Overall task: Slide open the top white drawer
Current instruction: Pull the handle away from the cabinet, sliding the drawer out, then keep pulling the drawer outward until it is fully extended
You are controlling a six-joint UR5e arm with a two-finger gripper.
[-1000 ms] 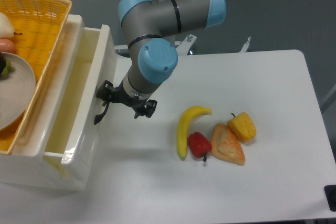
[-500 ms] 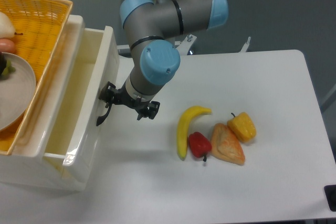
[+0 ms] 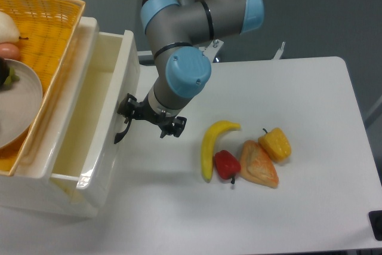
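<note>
Drawer status: we see the top white one pulled out from the cabinet at the left edge of the worktop, interior exposed, pale and glossy, front panel facing right. Its curved black handle sits on that front panel.

Gripper is right at the handle, hanging off the grey-and-blue arm that comes down from the top of the view. One of the fingers sits against the handle area, the other points out to the right over the worktop. They are open, not clenched on the handle.

On top of the cabinet we see a yellow woven basket with a white plate in it; a few food items show at the far left edge, too cropped to name.

Right of the gripper, well apart from the drawer, a cluster lies on the worktop: banana, red pepper touching it, an orange wedge-shaped item, and a yellow pepper.
</note>
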